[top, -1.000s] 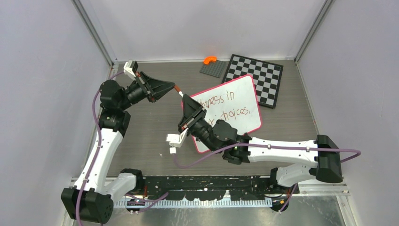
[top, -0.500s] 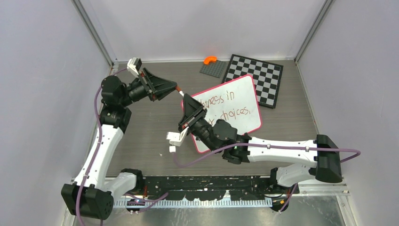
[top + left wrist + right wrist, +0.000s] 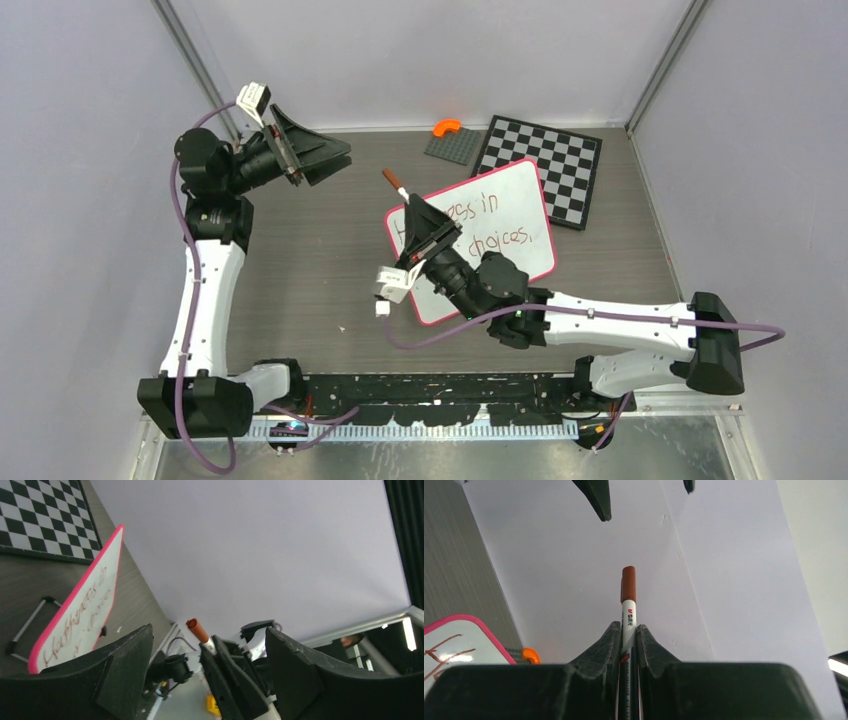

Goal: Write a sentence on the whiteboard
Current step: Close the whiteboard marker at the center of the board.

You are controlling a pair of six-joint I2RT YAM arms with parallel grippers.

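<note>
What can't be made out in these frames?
- Top view: the right gripper and its arm cover the start of both lines of the sentence on the whiteboard.
- Left wrist view: the board is steeply foreshortened and the second line is unreadable.
- Right wrist view: only a board corner shows, cut by the left edge. The marker has its lower end hidden between the shut fingers.

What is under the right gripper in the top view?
The whiteboard; the right gripper, holding a marker, hides part of both lines of the sentence.
</note>
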